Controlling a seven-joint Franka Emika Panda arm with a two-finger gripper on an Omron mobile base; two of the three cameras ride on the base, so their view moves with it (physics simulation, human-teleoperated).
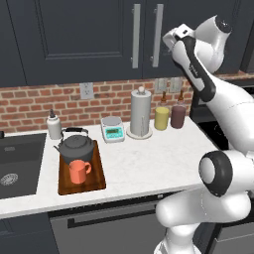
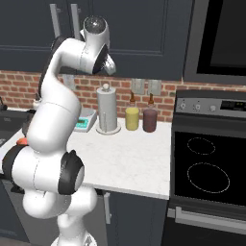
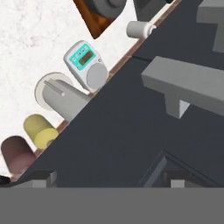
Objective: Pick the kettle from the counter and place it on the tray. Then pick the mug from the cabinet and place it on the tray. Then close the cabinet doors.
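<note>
You can see the kettle [image 1: 75, 146] and the orange mug [image 1: 78, 171] both sitting on the brown tray [image 1: 98, 185], the mug just in front of the kettle. The tray lies on the white table [image 1: 149, 163] beside the sink [image 1: 17, 166]. Both cabinet doors [image 1: 74, 39] look shut, their silver handles [image 1: 136, 35] side by side. Your claw [image 1: 172, 40] is up high, right by the right door's handle. You cannot tell if the claw is open or closed. A paper-towel roll [image 1: 140, 114], a small scale [image 1: 112, 129] and two jars [image 1: 161, 118] stand along the brick wall.
</note>
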